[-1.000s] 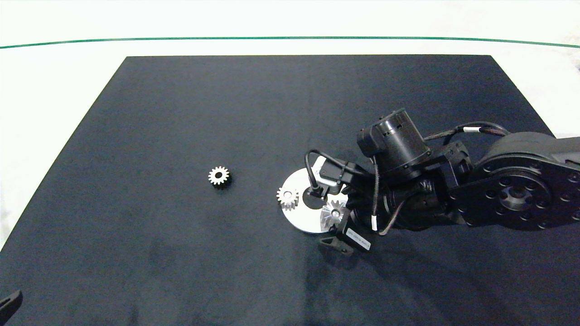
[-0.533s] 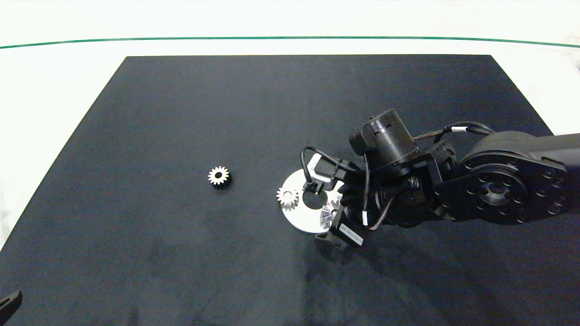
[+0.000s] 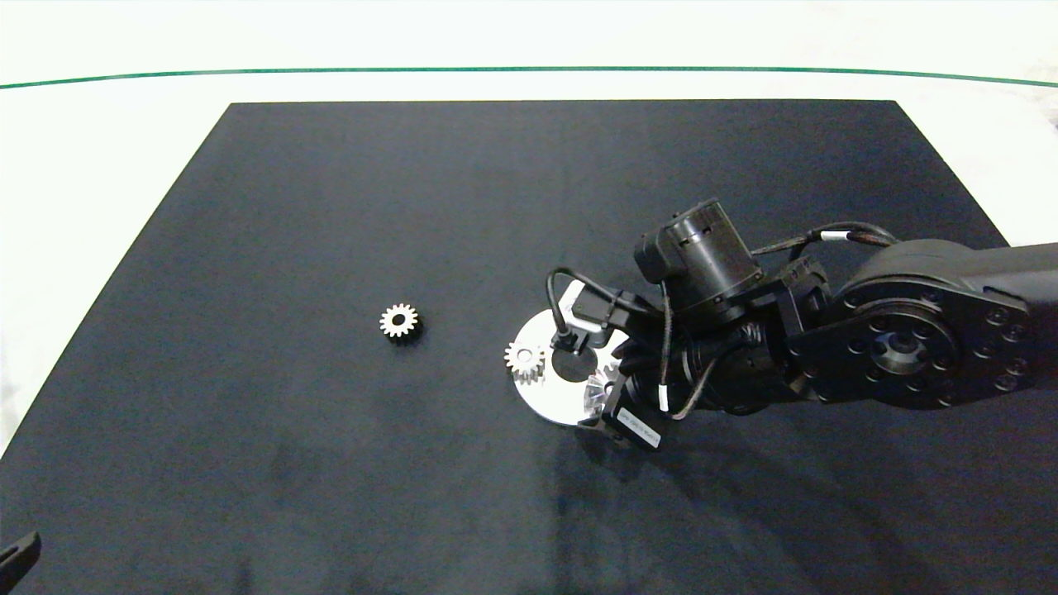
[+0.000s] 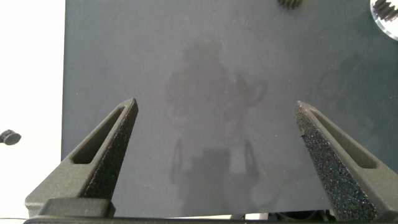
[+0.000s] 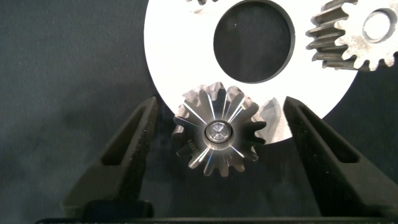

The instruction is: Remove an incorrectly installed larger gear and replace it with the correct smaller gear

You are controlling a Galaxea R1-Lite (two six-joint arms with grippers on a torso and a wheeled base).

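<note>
A: Fig. legend, part 1 — where was the right hand [image 5: 217, 134]?

B: Low over the near-right edge of the round silver plate [image 3: 545, 397], arm in from the right. In the wrist view its two fingers [image 5: 127, 149] stood spread wide, one on each side of the larger gear [image 5: 217, 134], w/ a clear gap on both sides. Not touching it, so nothing gripped.

A: And the larger gear itself?

B: Sat on the plate's rim, partly overhanging the dark mat [image 3: 331, 454]; pointed flaring teeth, a small hub at its centre. From the head view only a sliver showed [image 3: 597, 395], the rest hidden under the wrist.

A: The plate?

B: Flat on the mat, w/ a big round hole [image 5: 254, 40] in the middle. A short-toothed spur gear [image 3: 525, 361] sat on its left edge. The right wrist view also caught a few teeth of another gear [image 5: 200, 2] at the frame's border — too little to say more.

A: The smaller gear?

B: Lay alone on the mat [image 3: 399, 321], well apart from the plate, to its left, flat, centre hole up.

A: Left hand?

B: Parked at the near-left corner of the surface [image 3: 18, 558]; wrist view showed it [image 4: 217, 155] wide open above bare mat, holding nothing.
</note>
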